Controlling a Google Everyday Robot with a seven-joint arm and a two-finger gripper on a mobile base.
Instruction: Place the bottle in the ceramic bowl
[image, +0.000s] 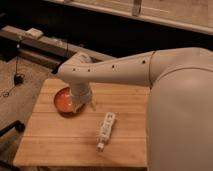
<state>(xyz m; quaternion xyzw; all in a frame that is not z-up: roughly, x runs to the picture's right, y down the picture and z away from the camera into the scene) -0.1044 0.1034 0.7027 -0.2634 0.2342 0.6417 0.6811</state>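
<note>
The white bottle (106, 129) lies flat on the wooden table (60, 145), cap end towards the front edge. The orange-red ceramic bowl (64, 100) sits on the table's left side, partly covered by my arm. My gripper (81, 104) hangs at the end of the white arm, right over the bowl's right rim and to the upper left of the bottle, apart from it. The gripper holds nothing that shows.
My large white arm (175, 100) fills the right side of the view and hides the table's right part. A dark bench (35, 42) with a white object stands behind the table. Cables lie on the floor (15, 80) at the left.
</note>
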